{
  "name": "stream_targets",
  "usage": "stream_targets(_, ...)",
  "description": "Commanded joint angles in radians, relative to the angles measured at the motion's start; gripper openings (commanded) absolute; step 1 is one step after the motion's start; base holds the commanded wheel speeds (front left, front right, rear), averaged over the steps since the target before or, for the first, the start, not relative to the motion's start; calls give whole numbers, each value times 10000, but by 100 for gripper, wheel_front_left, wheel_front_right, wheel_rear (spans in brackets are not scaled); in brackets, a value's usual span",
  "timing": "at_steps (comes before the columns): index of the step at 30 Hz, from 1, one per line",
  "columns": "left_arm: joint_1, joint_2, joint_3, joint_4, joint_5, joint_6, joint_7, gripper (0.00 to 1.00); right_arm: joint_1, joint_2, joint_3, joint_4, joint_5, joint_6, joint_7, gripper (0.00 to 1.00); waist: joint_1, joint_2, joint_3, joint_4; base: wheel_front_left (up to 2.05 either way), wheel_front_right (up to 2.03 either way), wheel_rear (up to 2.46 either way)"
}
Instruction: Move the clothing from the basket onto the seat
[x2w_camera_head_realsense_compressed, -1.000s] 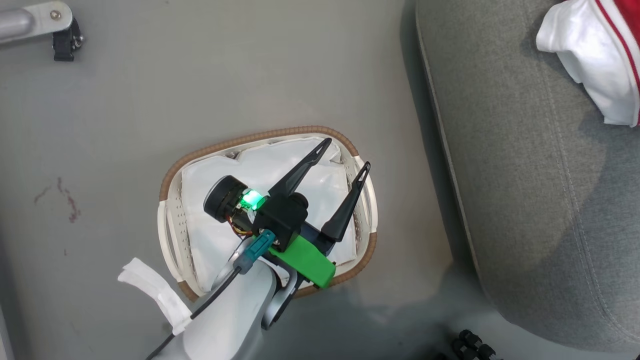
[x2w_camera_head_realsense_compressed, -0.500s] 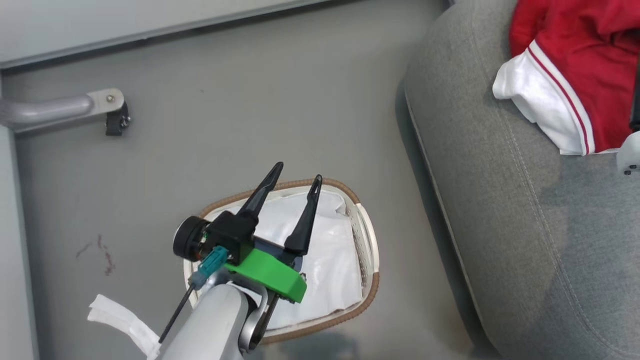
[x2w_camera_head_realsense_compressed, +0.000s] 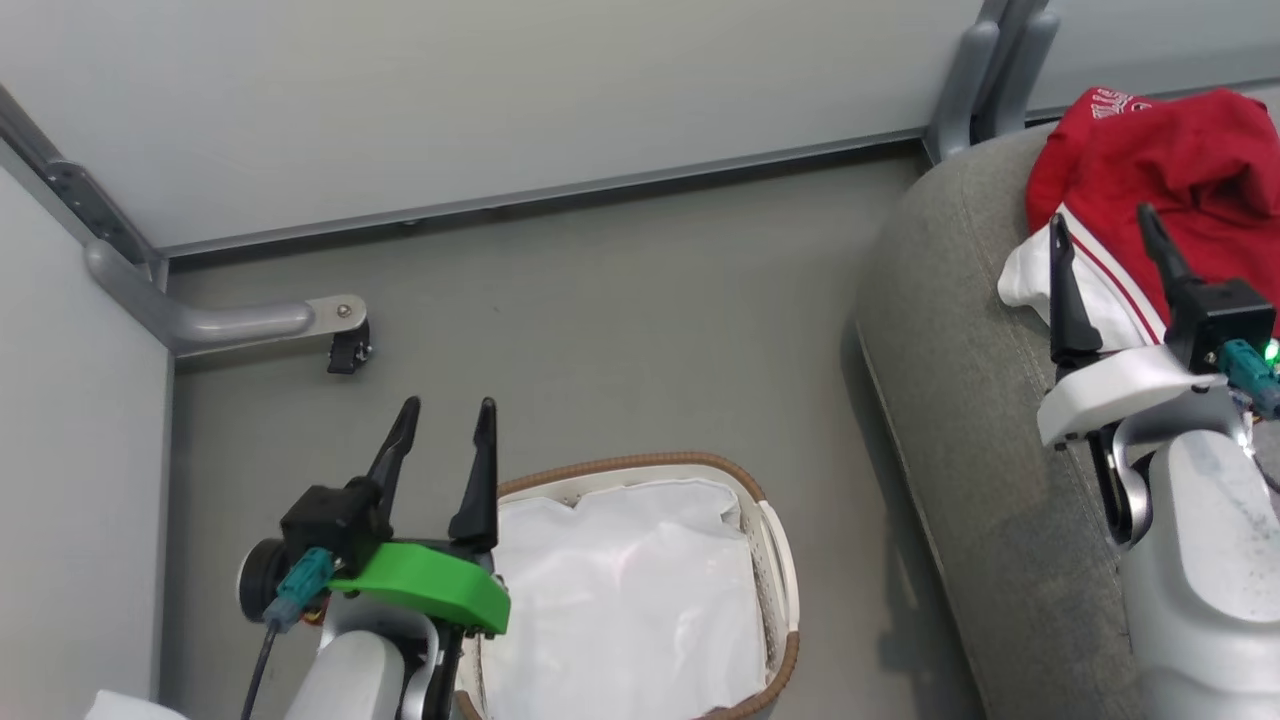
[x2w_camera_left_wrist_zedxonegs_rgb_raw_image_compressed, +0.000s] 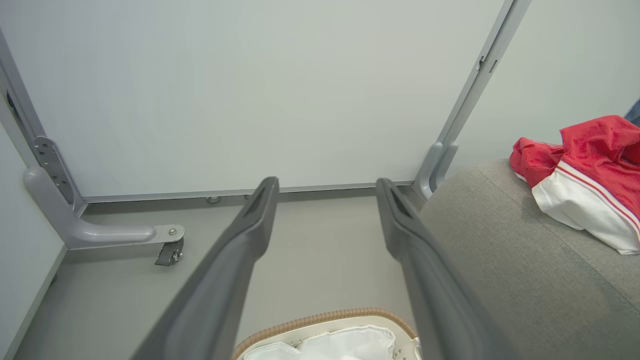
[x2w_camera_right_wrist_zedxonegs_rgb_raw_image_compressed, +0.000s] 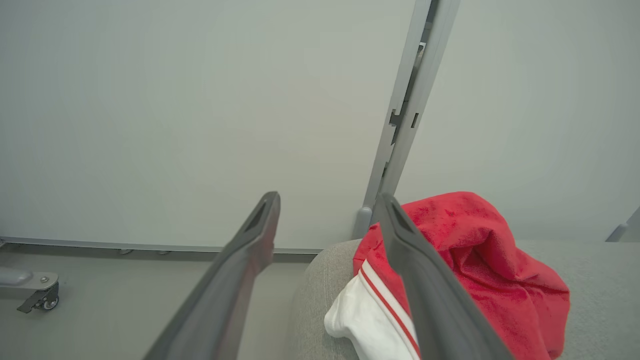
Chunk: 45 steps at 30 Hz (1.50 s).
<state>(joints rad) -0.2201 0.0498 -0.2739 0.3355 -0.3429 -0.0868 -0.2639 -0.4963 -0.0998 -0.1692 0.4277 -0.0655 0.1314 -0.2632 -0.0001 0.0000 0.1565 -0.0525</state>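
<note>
Left end effector (x2w_camera_head_realsense_compressed: 448, 402) released, empty, just left of the basket (x2w_camera_head_realsense_compressed: 770, 520). Right end effector (x2w_camera_head_realsense_compressed: 1101, 213) released too, over the seat (x2w_camera_head_realsense_compressed: 960, 400); red clothing (x2w_camera_head_realsense_compressed: 1150, 170) bunched on the seat just beyond, far right, so right arm is nearer. Head view: basket holds white liner (x2w_camera_head_realsense_compressed: 620, 600) alone. Right wrist view adds heap's profile.

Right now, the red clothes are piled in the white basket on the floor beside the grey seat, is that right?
Not quite. The red clothing is piled on the grey seat, not in the white basket, which stands on the floor beside it holding just its liner. The head view shows this.
</note>
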Motion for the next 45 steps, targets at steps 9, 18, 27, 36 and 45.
stream_targets(9, 1250, 14, 1625, -181, 52, -98, -7, 100, 1741, 469, 750, -794, 1327, -14, -24, 100, 1, 0, -686, 438, 0, 0, 0)
stream_targets(18, 2445, 18, 1930, -548, -89, -165, -7, 100, 3285, 468, 1575, -1433, 2402, -14, -24, 100, 1, 0, -937, 331, 0, 0, 0)
stream_targets(27, 2770, 18, 1835, -633, -117, -25, -7, 100, 4020, 473, 1677, -1344, 2448, -14, -24, 100, 1, 0, -1133, 287, 0, 0, 0)
stream_targets(36, 2632, 17, 1785, -446, -126, -15, -7, 100, 4024, 474, 1725, -1174, 2527, -15, -24, 100, 1, 0, -1174, 348, 0, 0, 0)
stream_targets(45, 2655, -4, 1780, -374, -166, -40, 1, 0, 3942, 514, 1847, -1129, 2529, 0, 0, 0, 1, 0, -1231, 396, 0, 0, 0)
